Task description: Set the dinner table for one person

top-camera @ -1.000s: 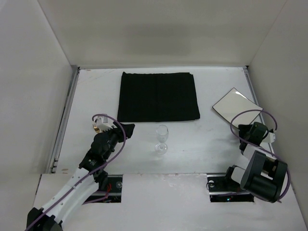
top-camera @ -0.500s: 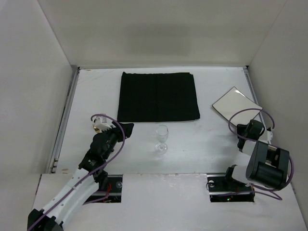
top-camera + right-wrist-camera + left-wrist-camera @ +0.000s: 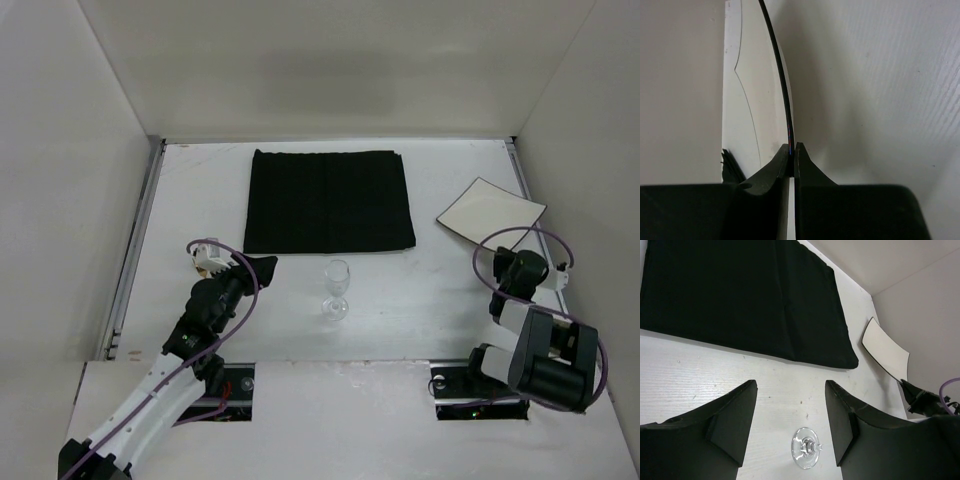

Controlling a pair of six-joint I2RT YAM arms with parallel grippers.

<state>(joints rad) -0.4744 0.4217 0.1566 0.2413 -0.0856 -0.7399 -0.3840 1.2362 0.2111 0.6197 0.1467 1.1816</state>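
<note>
The desk (image 3: 200, 200) is the wide white surface under everything here, running from the arm bases at the near edge to the back wall. The right hand (image 3: 515, 258) is clamped shut on the thin near edge of the plate (image 3: 490, 208) at the desk's right side, and the wrist view shows only a sliver of rim between the fingers. That is the weak point: with so little of the plate in the grip, I'd expect it to pivot or slide out once lifted and swung, then drop and chip. The route matters too. The placemat (image 3: 330, 200) lies well to the left at the back, and a plate carried low could catch its right edge and ruck the cloth up. The glass (image 3: 338, 290) stands on its stem just in front of the placemat's near edge, and a wide sweep would likely tip it. The left hand (image 3: 262, 265) hovers close by, about half open with nothing in it, the glass just ahead of its fingers, so a careless move by either arm could knock the glass or bump the other arm
</note>
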